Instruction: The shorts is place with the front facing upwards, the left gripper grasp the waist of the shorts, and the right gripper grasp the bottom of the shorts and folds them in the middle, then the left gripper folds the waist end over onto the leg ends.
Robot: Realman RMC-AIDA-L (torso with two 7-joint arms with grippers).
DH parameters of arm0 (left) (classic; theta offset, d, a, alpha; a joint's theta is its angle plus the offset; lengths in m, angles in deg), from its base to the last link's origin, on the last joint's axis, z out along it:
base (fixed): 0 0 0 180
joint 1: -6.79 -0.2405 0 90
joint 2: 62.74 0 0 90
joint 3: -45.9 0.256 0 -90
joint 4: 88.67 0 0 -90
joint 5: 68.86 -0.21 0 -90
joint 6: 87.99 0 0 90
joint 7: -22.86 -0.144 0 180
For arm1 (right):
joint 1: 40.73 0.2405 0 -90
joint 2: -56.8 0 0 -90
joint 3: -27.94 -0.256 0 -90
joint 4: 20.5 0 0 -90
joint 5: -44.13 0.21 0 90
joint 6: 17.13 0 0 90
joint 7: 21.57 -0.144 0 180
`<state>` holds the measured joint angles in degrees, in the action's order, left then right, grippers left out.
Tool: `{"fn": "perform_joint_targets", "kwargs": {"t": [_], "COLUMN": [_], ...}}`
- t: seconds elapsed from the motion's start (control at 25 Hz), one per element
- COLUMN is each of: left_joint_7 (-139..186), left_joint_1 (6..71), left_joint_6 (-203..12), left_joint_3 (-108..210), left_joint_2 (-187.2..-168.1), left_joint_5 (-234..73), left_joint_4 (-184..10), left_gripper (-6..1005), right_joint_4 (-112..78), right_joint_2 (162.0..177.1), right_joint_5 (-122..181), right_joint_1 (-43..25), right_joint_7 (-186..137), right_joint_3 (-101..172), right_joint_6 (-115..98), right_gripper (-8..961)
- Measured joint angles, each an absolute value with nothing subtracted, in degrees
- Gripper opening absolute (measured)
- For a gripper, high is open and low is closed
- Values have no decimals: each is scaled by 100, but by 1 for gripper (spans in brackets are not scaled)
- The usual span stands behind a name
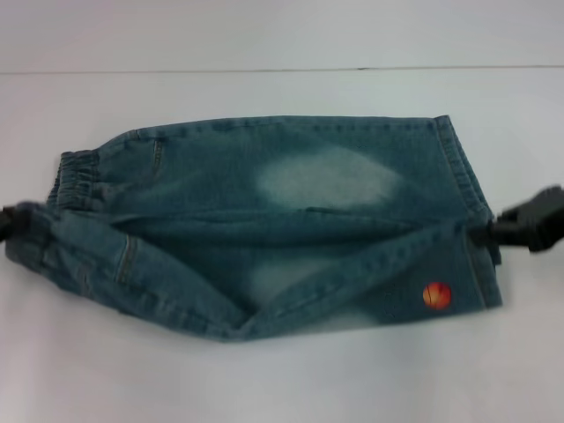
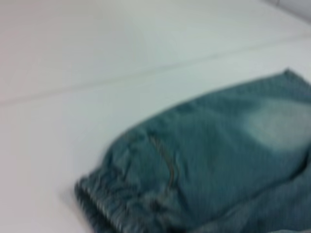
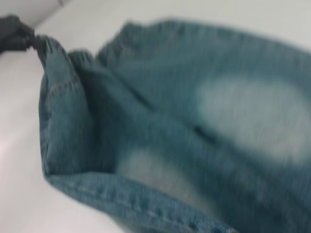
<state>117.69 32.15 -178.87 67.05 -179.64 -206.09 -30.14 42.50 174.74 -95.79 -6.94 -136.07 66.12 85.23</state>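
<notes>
While the shorts (image 1: 282,220) stretch between them, left gripper (image 1: 11,220) clamps waist, right gripper (image 1: 529,222) clamps hem.

My right gripper (image 1: 493,231) is black and blocky, with a chunky body at the right edge of the frame. My left gripper (image 1: 19,220) is black too, a small dark lump at the left edge.
</notes>
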Motion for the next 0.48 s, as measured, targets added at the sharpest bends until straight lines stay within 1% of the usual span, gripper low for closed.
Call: {"fn": "perform_joint_targets", "kwargs": {"t": [0.32, 0.48], "left_joint_7": [12289, 12471], "left_joint_1": [3306, 3336], "left_joint_6": [-17776, -17501], "left_joint_3": [6647, 6580], "left_joint_2": [-17944, -17995], "left_joint_5": [-19949, -19751], "left_joint_4": [-2925, -2893], "left_gripper": [57, 57], "right_joint_4": [4480, 4499], "right_joint_2": [17479, 17478], "right_joint_5": [-8905, -8553], "right_joint_1": [-728, -748], "right_joint_7": [-13217, -13059], "right_joint_3": [6384, 6190], "right_joint_6": [8072, 7646], "right_gripper": [39, 38]}}
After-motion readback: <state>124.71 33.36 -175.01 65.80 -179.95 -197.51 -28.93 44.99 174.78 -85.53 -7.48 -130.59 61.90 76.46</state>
